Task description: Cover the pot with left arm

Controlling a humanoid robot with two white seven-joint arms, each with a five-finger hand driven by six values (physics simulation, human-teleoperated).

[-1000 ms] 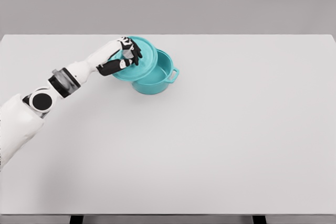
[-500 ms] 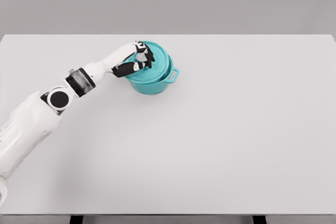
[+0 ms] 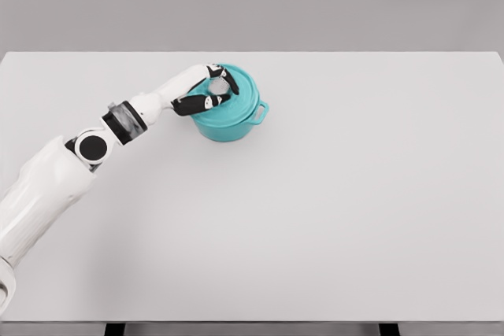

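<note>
Teal lid sits on the pot under my left hand, fingers clamped on its knob. I see wide white surface right of them.

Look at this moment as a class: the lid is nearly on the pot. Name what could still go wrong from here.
1. The teal lid appears to sit on the pot, but whether it is seated evenly cannot be told; released now, it might rest skewed.
2. The left hand holds the lid, so pulling away sideways may drag it off.
3. The pot stands free on the table; downward or sideways pressure could slide it.
</note>
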